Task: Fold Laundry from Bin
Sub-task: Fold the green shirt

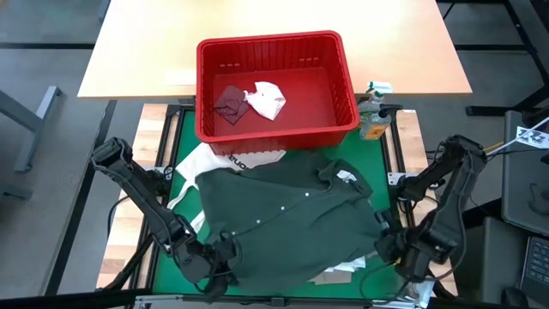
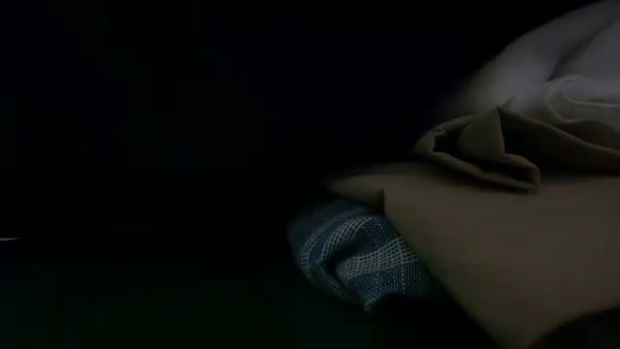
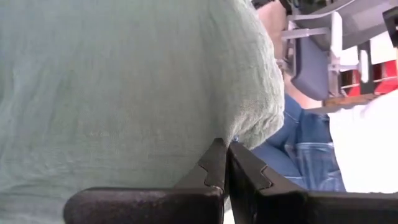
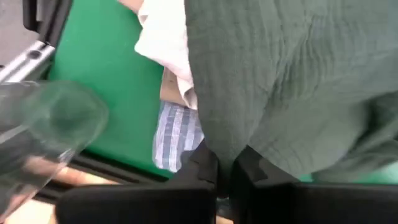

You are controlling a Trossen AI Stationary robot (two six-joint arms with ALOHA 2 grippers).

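Note:
A dark green-grey top (image 1: 292,215) lies spread over a heap of laundry on the green mat (image 1: 184,129), in front of the red bin (image 1: 274,41). My left gripper (image 1: 219,257) is shut on the top at its near left. My right gripper (image 1: 390,245) is shut on it at its near right. A small maroon piece (image 1: 230,103) and a white piece (image 1: 268,99) lie on the bin's floor. Under the top, the low view shows blue-striped cloth (image 2: 358,257), a tan shirt (image 2: 484,242) and white cloth (image 2: 572,92). My left gripper pinches the top's rounded edge (image 3: 242,134) between its two fingers (image 3: 214,165); the number of layers does not show. The cloth spreads away from the fingertips and fills the wrist view. My right gripper pinches a gathered fold of the top (image 4: 227,143) between its fingers (image 4: 205,165), coming from above and pointing down. Creases run from the cloth into the fingers, and the rest drapes over the heap.
A white tote with black lettering (image 1: 232,160) sticks out between the top and the bin. A bottle (image 1: 373,120) stands right of the bin. Blue-striped cloth (image 4: 177,137) and white cloth (image 4: 165,43) lie on the mat (image 4: 106,74) beside my right gripper.

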